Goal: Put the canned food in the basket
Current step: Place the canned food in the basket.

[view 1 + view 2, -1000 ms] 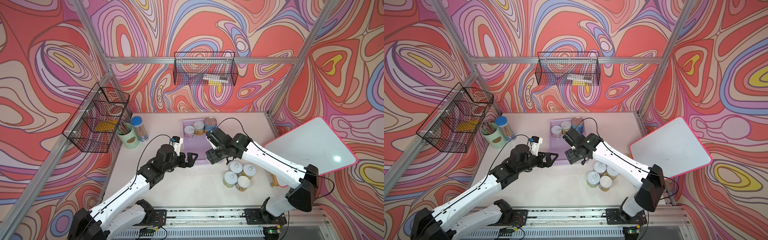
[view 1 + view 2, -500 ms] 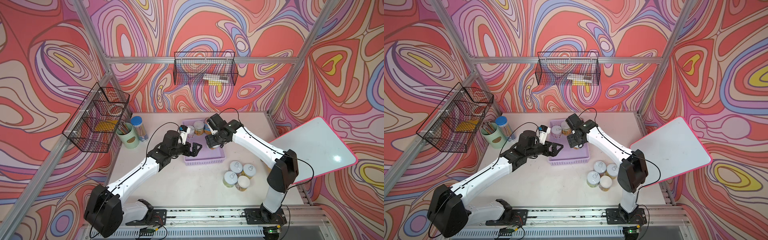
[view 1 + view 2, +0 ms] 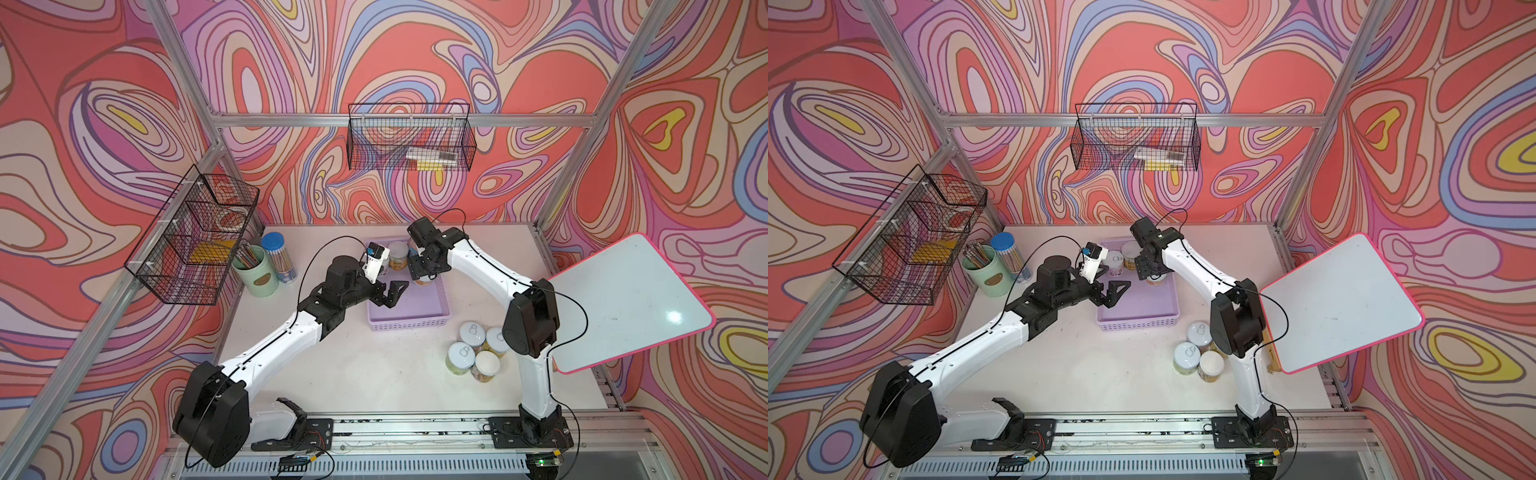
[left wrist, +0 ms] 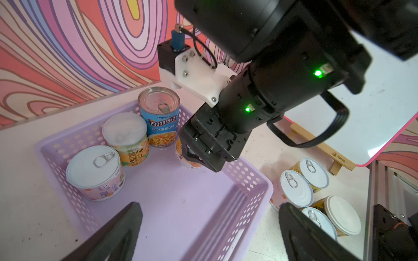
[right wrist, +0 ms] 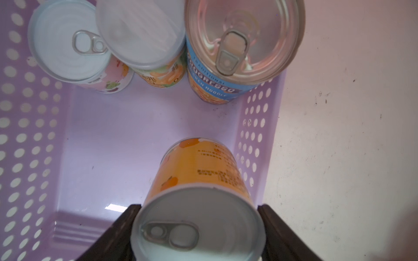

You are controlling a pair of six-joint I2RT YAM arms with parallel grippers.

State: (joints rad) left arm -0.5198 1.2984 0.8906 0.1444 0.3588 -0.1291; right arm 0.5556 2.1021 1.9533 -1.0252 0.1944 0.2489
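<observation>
1. Starting with both top views: the right end effector [image 3: 424,272] is clamped on an orange-label can [image 3: 423,281] over the far half of the lilac basket [image 3: 415,305]. The left end effector [image 3: 388,293] hangs over the basket's left edge, jaws spread wide with nothing between them.
2. Both top views, continued: four cans [image 3: 460,355] stand in a tight cluster on the surface [image 3: 374,374]. They are outside the basket, near its front right corner.
3. Left wrist view: three cans stand upright in a row along the basket's far wall. They are a pastel can [image 4: 95,171], a capped can [image 4: 126,135] and a tall blue-label can [image 4: 159,117], each just beside the next. The gripped orange-label can is near the tall one but apart from it. This arm's own fingers [image 4: 117,235] show well apart.
4. Right wrist view: the fingers [image 5: 121,227] press on opposite sides of the orange-label can just below its rim, pull-tab lid up. The can is inside the basket, close to a perforated side wall. Whether its base touches the basket floor cannot be told.
</observation>
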